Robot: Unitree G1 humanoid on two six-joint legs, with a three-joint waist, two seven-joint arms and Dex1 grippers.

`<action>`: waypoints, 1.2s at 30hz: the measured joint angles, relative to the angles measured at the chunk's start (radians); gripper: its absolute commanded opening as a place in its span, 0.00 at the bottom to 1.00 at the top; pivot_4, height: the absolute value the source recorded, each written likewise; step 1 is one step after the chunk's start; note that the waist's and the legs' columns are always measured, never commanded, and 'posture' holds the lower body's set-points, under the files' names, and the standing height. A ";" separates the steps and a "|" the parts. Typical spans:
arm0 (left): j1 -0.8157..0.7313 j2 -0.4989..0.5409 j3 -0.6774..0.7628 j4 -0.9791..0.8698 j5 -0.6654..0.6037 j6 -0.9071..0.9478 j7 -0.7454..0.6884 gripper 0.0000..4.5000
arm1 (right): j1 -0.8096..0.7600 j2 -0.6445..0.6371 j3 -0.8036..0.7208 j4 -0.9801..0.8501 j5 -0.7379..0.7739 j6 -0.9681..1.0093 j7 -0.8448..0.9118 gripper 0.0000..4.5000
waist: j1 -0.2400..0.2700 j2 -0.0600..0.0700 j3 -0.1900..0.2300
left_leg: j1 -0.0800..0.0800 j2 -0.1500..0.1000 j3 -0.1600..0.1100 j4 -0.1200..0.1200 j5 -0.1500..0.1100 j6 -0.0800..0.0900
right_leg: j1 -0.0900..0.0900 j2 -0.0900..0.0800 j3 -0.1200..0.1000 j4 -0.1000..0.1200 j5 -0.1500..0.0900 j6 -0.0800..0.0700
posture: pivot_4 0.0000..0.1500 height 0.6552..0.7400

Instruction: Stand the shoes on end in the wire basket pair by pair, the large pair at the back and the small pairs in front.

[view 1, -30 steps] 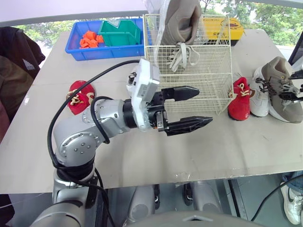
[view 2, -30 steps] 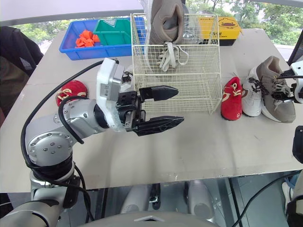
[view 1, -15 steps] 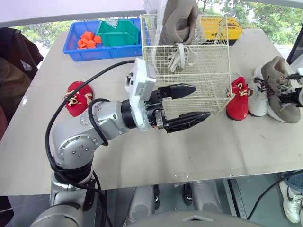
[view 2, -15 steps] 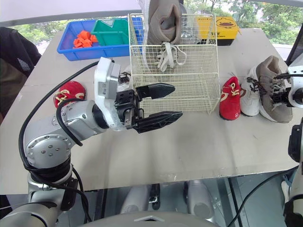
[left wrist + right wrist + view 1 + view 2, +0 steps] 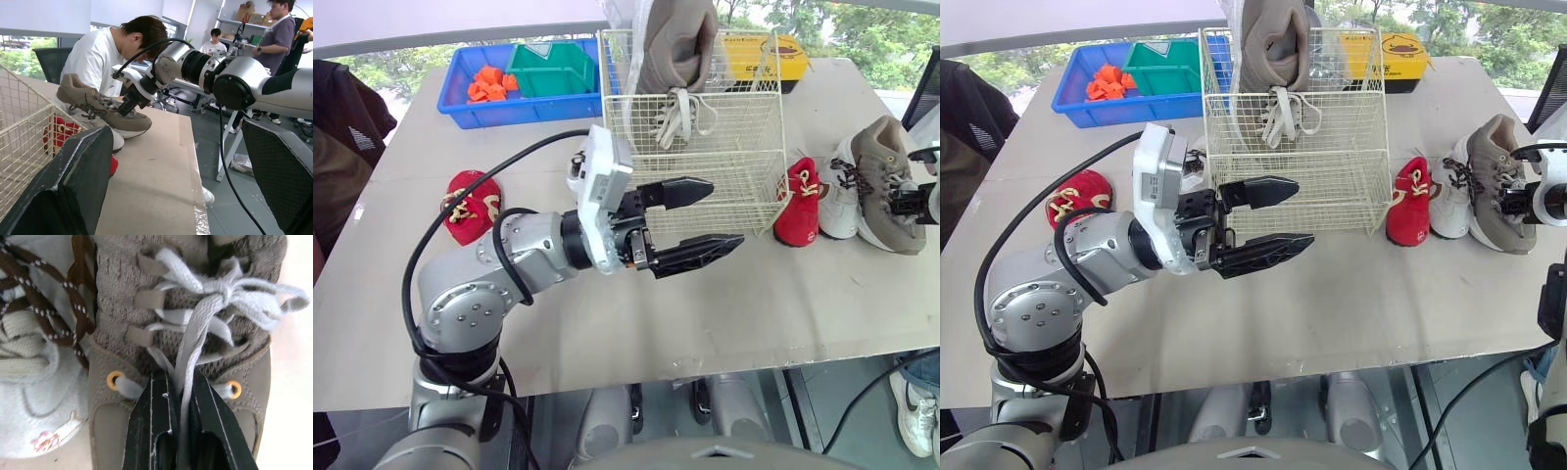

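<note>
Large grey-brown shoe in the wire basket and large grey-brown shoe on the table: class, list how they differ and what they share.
The basket shoe stands on end, poking above the wire basket; the table shoe lies on its sole. The basket shoe is untouched; the right tool pinches the table shoe's lace. Both are grey-brown with pale laces.

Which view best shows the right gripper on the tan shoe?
Right wrist view: the right gripper pinches a lace of the tan shoe, close up. Left wrist view shows it side-on; the eye views, small at their right edge.
</note>
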 measured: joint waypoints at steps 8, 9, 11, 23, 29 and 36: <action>0.006 0.019 0.001 -0.011 -0.015 -0.009 0.001 1.00 | 0.218 -0.059 -0.098 -0.373 0.145 0.198 0.054 0.14 | 0.015 0.000 0.000 | 0.000 0.000 0.000 -0.001 0.000 0.000 | 0.000 0.000 0.000 0.000 0.000 0.000 | 1.00 1.00; 0.006 0.020 0.000 -0.010 -0.015 -0.013 0.001 1.00 | 0.249 -0.059 -0.122 -0.430 0.168 0.214 0.050 0.20 | 0.016 0.000 0.000 | 0.000 0.000 0.000 -0.001 0.000 0.000 | 0.000 0.000 0.000 0.000 0.000 0.000 | 1.00 1.00; 0.006 0.021 0.000 -0.010 -0.015 -0.017 0.001 1.00 | 0.265 -0.059 -0.142 -0.468 0.189 0.226 0.038 0.42 | 0.018 0.000 0.000 | 0.000 0.000 0.001 -0.001 0.000 0.000 | 0.000 0.000 0.000 0.000 0.000 0.000 | 1.00 1.00; 0.016 0.022 0.000 -0.010 -0.016 -0.031 -0.009 1.00 | 0.317 -0.114 -0.138 -0.525 0.131 0.033 -0.123 0.99 | 0.022 0.000 0.000 | 0.000 -0.002 0.001 -0.001 -0.001 0.001 | 0.000 -0.001 0.000 -0.001 -0.002 0.003 | 1.00 1.00; 0.008 0.016 -0.004 -0.005 -0.009 -0.046 -0.024 1.00 | 0.128 -0.009 -0.064 -0.242 0.033 -0.094 -0.300 0.99 | 0.013 0.000 0.000 | 0.000 -0.002 0.002 -0.001 0.000 0.000 | -0.001 0.000 0.001 0.000 0.000 0.000 | 1.00 1.00; 0.017 0.045 0.003 -0.007 -0.017 -0.049 -0.026 1.00 | -0.015 0.058 -0.034 0.050 -0.025 -0.225 -0.400 0.99 | 0.015 0.000 0.000 | -0.001 -0.002 0.002 -0.002 0.000 0.000 | -0.001 0.000 0.002 -0.003 0.000 0.000 | 1.00 1.00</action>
